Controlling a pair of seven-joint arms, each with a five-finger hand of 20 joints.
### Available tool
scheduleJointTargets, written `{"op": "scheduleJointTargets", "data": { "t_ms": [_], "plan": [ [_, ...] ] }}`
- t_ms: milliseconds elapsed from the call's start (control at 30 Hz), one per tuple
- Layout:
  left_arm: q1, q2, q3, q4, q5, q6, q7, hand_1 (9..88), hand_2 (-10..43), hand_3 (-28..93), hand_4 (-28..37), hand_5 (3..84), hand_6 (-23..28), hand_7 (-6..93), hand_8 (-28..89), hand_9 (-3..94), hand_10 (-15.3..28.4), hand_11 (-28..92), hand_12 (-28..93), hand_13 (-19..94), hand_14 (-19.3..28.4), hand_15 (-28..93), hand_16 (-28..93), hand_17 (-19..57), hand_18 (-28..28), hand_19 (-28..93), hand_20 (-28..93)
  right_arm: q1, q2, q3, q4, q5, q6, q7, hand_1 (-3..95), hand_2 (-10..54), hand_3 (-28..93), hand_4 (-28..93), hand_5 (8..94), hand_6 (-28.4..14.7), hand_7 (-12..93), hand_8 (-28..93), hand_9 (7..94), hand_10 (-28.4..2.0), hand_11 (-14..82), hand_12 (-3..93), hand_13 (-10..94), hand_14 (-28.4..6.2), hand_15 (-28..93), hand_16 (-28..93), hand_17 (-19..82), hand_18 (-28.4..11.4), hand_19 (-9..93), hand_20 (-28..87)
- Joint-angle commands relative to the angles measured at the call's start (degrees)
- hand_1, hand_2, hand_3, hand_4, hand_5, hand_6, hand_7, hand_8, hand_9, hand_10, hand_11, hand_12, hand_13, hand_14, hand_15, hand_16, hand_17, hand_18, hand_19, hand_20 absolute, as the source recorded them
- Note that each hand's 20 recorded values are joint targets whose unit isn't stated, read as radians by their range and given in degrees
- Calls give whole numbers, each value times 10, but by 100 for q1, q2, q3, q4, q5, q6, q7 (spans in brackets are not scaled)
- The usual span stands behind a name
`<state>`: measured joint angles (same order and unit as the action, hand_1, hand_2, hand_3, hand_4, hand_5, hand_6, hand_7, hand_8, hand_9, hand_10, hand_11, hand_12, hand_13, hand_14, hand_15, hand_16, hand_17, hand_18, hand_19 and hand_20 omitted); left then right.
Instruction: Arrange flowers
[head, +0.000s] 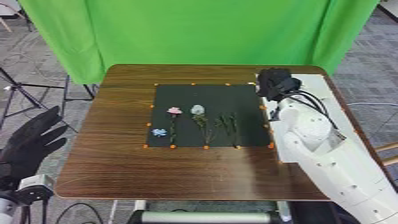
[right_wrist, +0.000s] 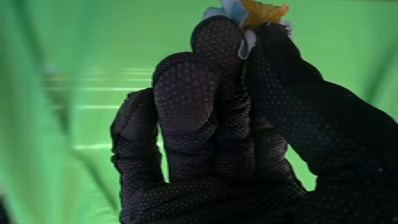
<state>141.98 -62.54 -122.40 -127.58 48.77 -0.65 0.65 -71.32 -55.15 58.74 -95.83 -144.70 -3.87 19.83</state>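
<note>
1. The black mat (head: 187, 95) is lying on the brown wooden surface (head: 98, 160), with small orange markers (head: 206, 147) running along its edges.
2. The right hand (head: 277, 82) is moving above the surface just beside the mat's far right corner; its thumb and a finger are pinching a pale blue and orange flower piece (right_wrist: 258, 12) at their tips.
3. The left hand (head: 31, 142) is hanging well off the mat's left side, beyond the surface, its fingers spreading apart.
4. On the mat, the blue flower (head: 159, 132) is lying near the near left corner.
5. The pink flower (head: 174, 110) is lying left of the mat's middle, its stem pointing to the near edge.
6. The whitish flower (head: 197, 109) is lying just right of it, and thin green stems (head: 228, 125) are lying farther right.
7. A white board (head: 313, 82) is lying to the mat's right, partly under the right arm in the head view.
</note>
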Motion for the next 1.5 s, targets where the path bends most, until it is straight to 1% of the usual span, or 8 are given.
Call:
{"op": "scheduleJointTargets", "data": {
  "t_ms": [33,133,267,467,800,933,1167,1500],
  "plan": [
    [32,-31,8,-9,8,2,-48,225,-16,700,-283,217,9,183,-93,179,89,120,181,140,119,191,45,-105,193,385,76,65,-812,-360,-195,51,-248,-234,472,-95,858,-254,663,33,550,43,853,-56,206,519,750,-33,572,390,280,-200,797,501],
    [20,-20,26,-2,0,16,-57,225,-16,700,-283,217,10,182,-92,178,89,120,182,139,120,192,45,-105,193,385,76,69,-999,-482,-125,6,-287,-247,471,-95,856,-247,668,30,549,36,856,-58,206,514,749,-36,575,387,278,-199,795,501],
    [-24,4,32,13,3,-19,-86,225,-16,701,-283,218,11,178,-90,178,91,119,181,138,121,193,45,-106,193,385,77,25,-1215,-562,-32,-35,-411,-273,470,-95,853,-242,667,28,551,32,852,-57,207,515,744,-38,579,386,275,-198,793,501],
    [-5,-6,30,7,-3,-3,-97,225,-14,698,-283,218,12,172,-87,177,92,118,183,135,123,195,45,-107,193,386,77,-51,-1351,-732,12,-144,-460,-337,472,-95,847,-239,659,27,563,26,847,-57,211,513,738,-38,582,384,272,-198,792,502],
    [-65,26,58,45,-7,-28,-116,226,-12,696,-283,218,13,168,-83,176,95,119,185,134,124,197,44,-107,194,386,77,-127,-1391,-905,71,-203,-477,-448,476,-95,840,-242,646,28,576,21,839,-58,213,511,731,-38,586,383,268,-197,790,503],
    [-68,28,65,47,-10,-32,-120,227,-11,695,-282,219,14,166,-82,176,95,118,185,133,124,196,44,-107,194,386,77,-109,-1396,-915,243,-317,-310,-460,476,-95,839,-248,641,29,576,23,833,-57,212,510,727,-35,584,384,264,-195,785,502],
    [-57,17,53,38,-7,-35,-128,228,-11,695,-283,219,14,165,-81,176,95,117,184,133,124,195,44,-107,194,386,77,-111,-1356,-892,356,-349,276,-420,478,-95,840,-256,641,30,574,24,832,-56,211,506,727,-35,583,384,264,-196,785,502],
    [-80,23,65,50,-1,-37,-117,228,-11,695,-283,218,13,169,-82,176,94,118,185,133,124,195,44,-108,194,386,77,-140,-1327,-933,342,-375,167,-431,476,-95,844,-256,642,31,573,27,834,-58,214,507,722,-36,587,388,264,-195,785,504]
  ]
}}
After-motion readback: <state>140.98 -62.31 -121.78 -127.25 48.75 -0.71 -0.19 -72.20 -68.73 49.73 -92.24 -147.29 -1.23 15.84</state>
